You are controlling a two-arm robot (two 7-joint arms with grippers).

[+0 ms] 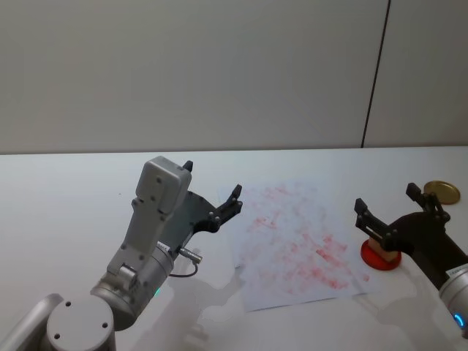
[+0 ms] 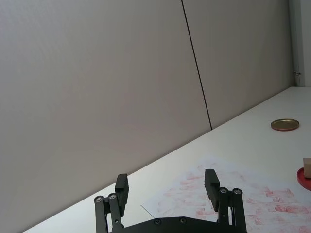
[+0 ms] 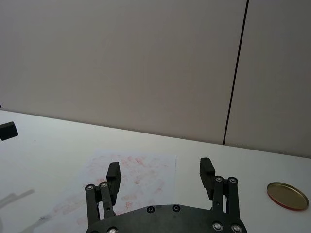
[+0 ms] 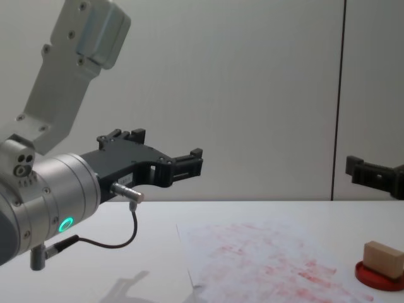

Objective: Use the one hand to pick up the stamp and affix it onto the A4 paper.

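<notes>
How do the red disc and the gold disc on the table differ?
The red disc carries a wooden stamp; the gold disc is bare. The red disc lies beside the A4 paper, under the open right gripper; the gold disc lies farther back, apart from the paper. Both are flat, round, on the table's right. The left gripper hangs open left of the paper.

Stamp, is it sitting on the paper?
No, the stamp sits on the red ink pad, beside the paper.
</notes>
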